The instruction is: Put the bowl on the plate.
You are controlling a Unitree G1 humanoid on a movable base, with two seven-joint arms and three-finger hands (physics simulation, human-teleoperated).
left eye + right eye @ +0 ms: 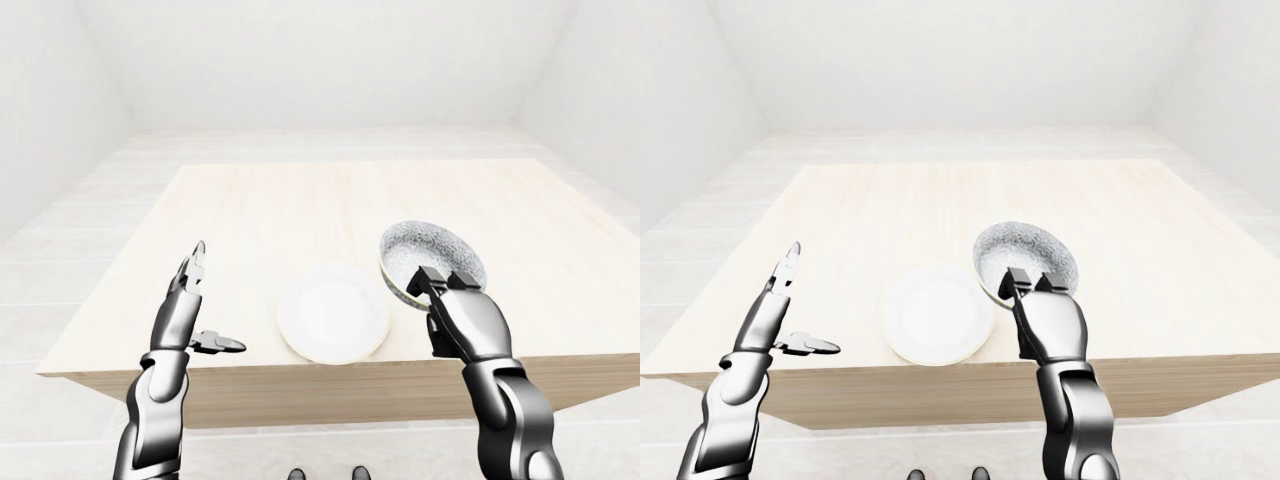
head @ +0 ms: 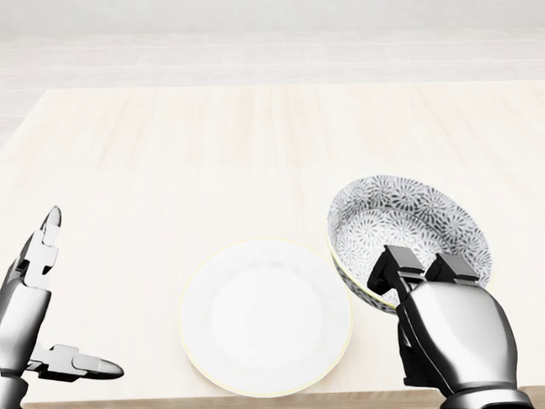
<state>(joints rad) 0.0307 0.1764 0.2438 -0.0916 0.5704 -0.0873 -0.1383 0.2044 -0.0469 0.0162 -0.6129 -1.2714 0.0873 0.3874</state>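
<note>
A bowl (image 2: 407, 228), white with a grey flower pattern, is held off the light wooden table (image 2: 170, 153) in the head view's lower right. My right hand (image 2: 423, 271) is shut on the bowl's near rim, two fingers hooked over the edge. The bowl's left rim overlaps the right edge of the plain white plate (image 2: 266, 317), which lies flat at the bottom centre. My left hand (image 2: 81, 294) stands open at the lower left, well left of the plate and holding nothing. In the left-eye view the bowl (image 1: 432, 258) sits just right of the plate (image 1: 332, 314).
The table's near edge (image 1: 330, 372) runs just below the plate. Pale floor (image 1: 330, 145) and white walls surround the table. Nothing else stands on the tabletop.
</note>
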